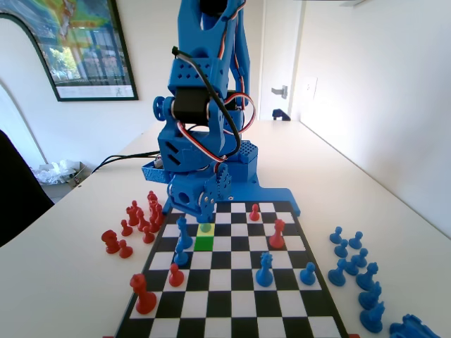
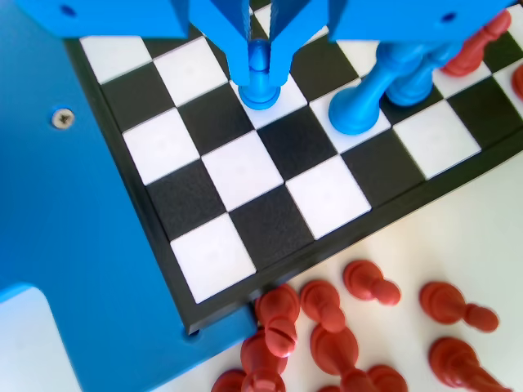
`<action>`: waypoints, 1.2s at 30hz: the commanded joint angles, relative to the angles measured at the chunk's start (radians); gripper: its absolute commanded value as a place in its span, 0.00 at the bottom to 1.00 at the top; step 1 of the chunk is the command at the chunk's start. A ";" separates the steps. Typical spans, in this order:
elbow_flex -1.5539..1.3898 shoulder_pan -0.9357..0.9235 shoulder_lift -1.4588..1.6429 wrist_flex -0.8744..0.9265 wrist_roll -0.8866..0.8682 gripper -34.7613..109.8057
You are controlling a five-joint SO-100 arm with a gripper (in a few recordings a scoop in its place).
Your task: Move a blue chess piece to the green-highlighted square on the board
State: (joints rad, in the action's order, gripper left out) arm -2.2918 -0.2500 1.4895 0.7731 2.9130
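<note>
While the gripper [image 2: 260, 69] stands low with its two jaws closed around the small blue pawn [image 2: 260, 82], which stands upright on the pale yellow square [image 1: 206, 229], the green square [image 1: 204, 243] lies just beyond it, directly away from the arm's base.

White walls [image 1: 366, 84] all round, bright and evenly lit. A framed poster [image 1: 77, 46] hangs at left of the fixed view; a door handle [image 1: 280, 91] shows beyond the pale table [image 1: 338, 169].
</note>
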 commanded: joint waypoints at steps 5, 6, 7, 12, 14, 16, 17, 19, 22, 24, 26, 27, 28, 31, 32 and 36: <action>0.238 0.044 0.038 0.305 0.331 0.25; 0.258 0.046 0.038 0.325 0.327 0.25; 0.273 0.048 0.035 0.339 0.325 0.25; 0.302 0.029 0.002 0.316 0.322 0.25; 0.304 0.018 -0.011 0.299 0.325 0.25; 0.314 0.009 -0.021 0.298 0.325 0.25; 0.322 0.006 -0.029 0.298 0.325 0.25; 0.342 0.005 -0.048 0.298 0.319 0.25; 0.364 0.003 -0.069 0.291 0.308 0.25; 0.374 0.005 -0.080 0.285 0.299 0.25; 0.382 0.006 -0.087 0.282 0.290 0.25; 0.387 0.011 -0.092 0.281 0.279 0.25; 0.388 0.015 -0.095 0.279 0.270 0.25; 0.390 0.028 -0.098 0.268 0.250 0.25; 0.390 0.029 -0.098 0.265 0.244 0.25; 0.382 0.034 -0.106 0.233 0.232 0.25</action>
State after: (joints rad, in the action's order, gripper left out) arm -1.9727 -0.2178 1.3606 1.0170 2.9130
